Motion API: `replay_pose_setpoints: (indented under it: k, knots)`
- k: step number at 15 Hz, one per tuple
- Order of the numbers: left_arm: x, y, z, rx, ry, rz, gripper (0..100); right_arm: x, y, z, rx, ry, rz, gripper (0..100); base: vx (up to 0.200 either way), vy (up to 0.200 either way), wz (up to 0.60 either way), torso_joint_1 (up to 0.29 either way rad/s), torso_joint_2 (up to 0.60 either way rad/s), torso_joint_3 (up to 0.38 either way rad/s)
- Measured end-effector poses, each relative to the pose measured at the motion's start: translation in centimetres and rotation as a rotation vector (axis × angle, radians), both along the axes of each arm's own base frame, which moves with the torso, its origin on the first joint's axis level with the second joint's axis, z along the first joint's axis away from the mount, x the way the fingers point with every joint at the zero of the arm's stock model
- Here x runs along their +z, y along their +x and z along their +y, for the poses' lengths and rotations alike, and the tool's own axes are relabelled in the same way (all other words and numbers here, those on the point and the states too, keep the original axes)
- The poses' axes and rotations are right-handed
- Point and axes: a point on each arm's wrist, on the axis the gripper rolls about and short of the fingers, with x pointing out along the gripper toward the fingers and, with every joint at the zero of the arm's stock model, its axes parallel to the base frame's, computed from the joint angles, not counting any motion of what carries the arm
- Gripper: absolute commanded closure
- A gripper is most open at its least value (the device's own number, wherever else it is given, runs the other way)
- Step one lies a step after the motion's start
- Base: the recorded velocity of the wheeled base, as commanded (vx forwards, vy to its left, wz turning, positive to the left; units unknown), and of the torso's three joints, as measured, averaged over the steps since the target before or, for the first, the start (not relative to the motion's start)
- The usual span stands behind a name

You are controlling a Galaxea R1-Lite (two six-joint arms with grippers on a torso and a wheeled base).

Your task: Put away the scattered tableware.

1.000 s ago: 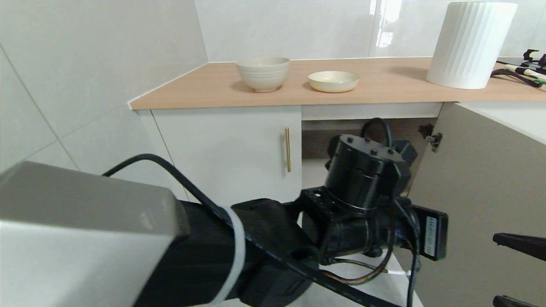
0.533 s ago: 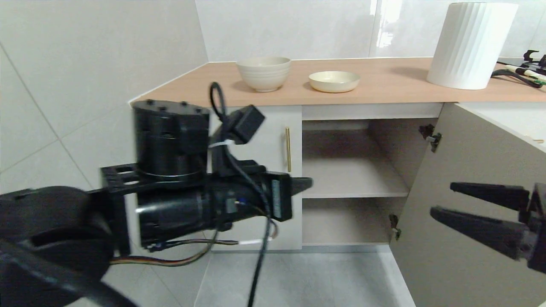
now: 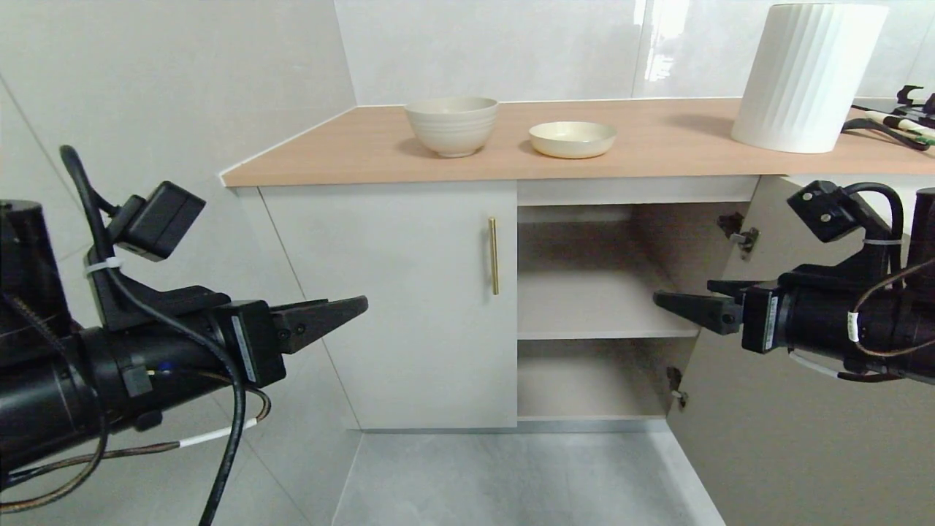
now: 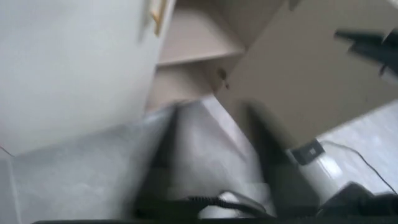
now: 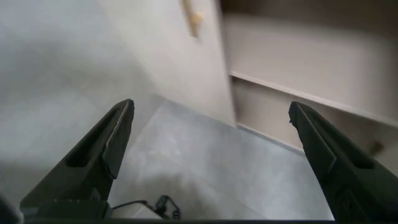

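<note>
Head view: a ribbed cream bowl (image 3: pixel 452 126) and a shallow cream dish (image 3: pixel 572 139) stand upright and apart on the wooden bench (image 3: pixel 350 157) that tops the white cupboard (image 3: pixel 409 307). The bowl sits above the cupboard's shut left door, the dish above the cupboard's open compartment. A tall white ribbed canister (image 3: pixel 807 77) stands on the bench above the cupboard's open right door (image 3: pixel 796 424), with black cables (image 3: pixel 876 130) just beside it. A brass handle (image 3: pixel 493 256) runs upright along the shut door's edge. Inside the cupboard, 1 shelf (image 3: pixel 592 310) splits the compartment into 2 levels.

The left hand (image 3: pixel 356 304) hangs off the cupboard's left side, below bench height. The blurred left wrist view shows its 2 fingers (image 4: pixel 163 155) parted over the floor (image 4: pixel 74 180), grasping nothing. The right hand (image 3: pixel 661 299) hangs in front of the open right door at shelf level, pointing toward the compartment. The right wrist view shows its 2 fingers (image 5: pixel 109 152) spread wide, released and holding nothing.
</note>
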Motion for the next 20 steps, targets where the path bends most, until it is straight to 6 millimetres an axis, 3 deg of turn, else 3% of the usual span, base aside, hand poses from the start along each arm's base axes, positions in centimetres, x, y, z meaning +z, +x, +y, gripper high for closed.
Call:
replay_pose_setpoints:
  k: [8,20]
  knots:
    - [0.9,-0.5,0.3,0.006,-0.011,-0.030,0,1.1,-2.0,-1.3,-0.050,-0.022,0.031,0,0.000,0.000,0.00,0.000,0.00,0.000]
    - [1.3,-0.6,0.8,0.024,-0.019,-0.046,0,1.2,-2.4,-1.5,-0.049,-0.018,0.026,0,0.200,0.000,0.00,0.004,0.00,0.002]
